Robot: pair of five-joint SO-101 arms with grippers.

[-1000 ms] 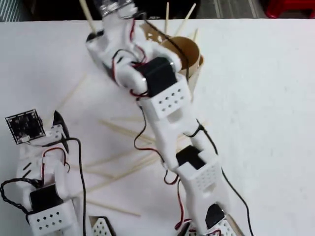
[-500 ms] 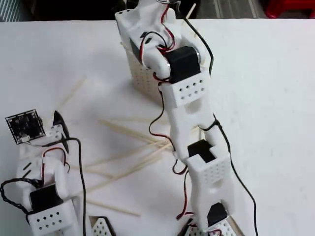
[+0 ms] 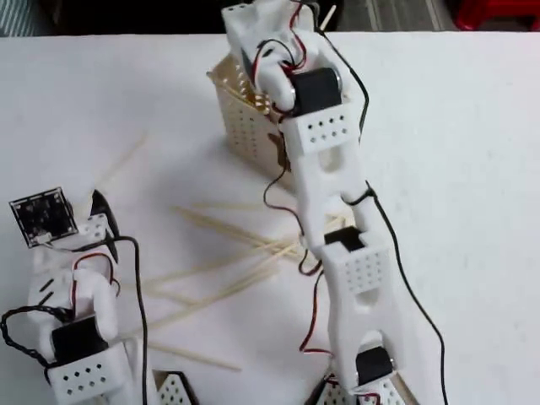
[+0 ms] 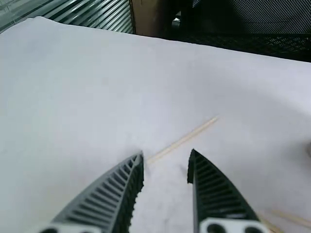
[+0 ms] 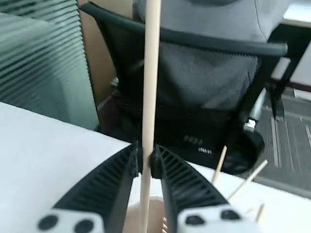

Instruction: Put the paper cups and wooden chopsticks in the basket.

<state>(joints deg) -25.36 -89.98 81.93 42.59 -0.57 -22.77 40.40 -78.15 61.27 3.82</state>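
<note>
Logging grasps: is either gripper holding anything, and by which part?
The right gripper pinches a wooden chopstick partway along its shaft; the left gripper is open and holds nothing.

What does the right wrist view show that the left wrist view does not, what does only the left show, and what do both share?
Right wrist view: the right gripper shut on an upright chopstick, with an office chair behind. Left wrist view: the open left gripper, with a flat chopstick lying just beyond it. Shared: the white table.
</note>
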